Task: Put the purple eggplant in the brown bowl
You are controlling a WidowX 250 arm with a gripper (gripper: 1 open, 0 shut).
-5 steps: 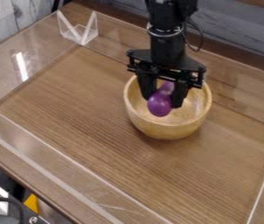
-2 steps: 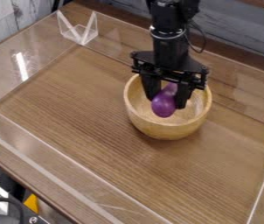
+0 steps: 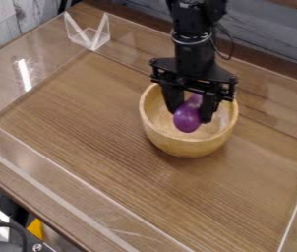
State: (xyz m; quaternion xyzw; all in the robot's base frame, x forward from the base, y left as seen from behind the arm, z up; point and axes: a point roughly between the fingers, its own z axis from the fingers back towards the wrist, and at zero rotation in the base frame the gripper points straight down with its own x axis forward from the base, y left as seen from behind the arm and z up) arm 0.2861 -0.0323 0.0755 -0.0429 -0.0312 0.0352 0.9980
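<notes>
The black metal claw [image 3: 191, 104] points downward above the round light-brown wooden bowl [image 3: 188, 146]. Its fingers are closed in on the purple eggplant and hold it. The small glossy purple toy eggplant [image 3: 187, 119] is directly below the claw, between its finger ends, and seen against the inside of the bowl. Whether it touches the bowl, I cannot tell.

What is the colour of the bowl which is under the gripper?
The bowl is light brown, seen best in the current camera view.
</notes>
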